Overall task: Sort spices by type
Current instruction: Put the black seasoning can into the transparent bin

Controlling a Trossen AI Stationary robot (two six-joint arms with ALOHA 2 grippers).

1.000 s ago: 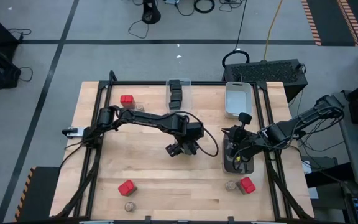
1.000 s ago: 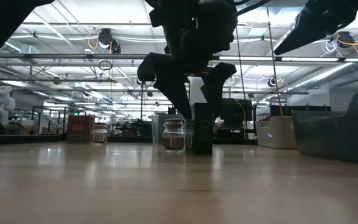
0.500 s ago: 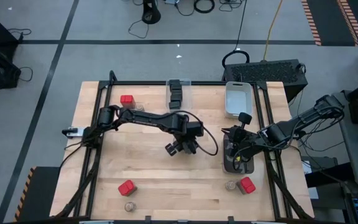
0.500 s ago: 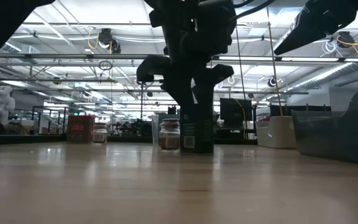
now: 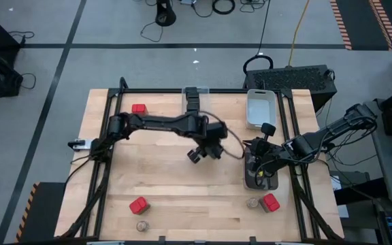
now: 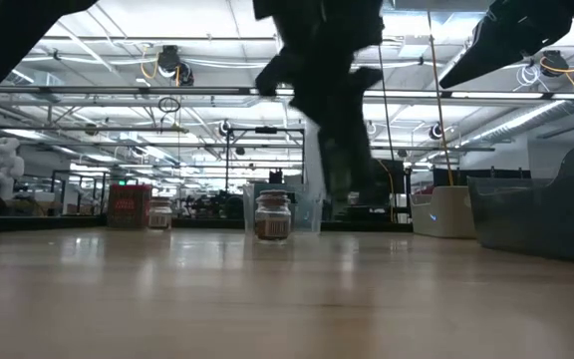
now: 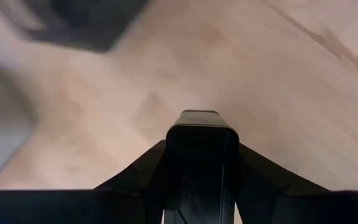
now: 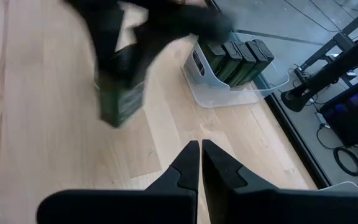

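Left hand (image 7: 201, 186) grasping dark tin (image 7: 201, 134) above bench (image 5: 162, 190); several dark tins (image 8: 235, 56) binned; red tins (image 5: 139, 205), jars (image 6: 272, 216) unsorted.

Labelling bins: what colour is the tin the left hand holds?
Dark grey-black tin, clearest in the left wrist view.
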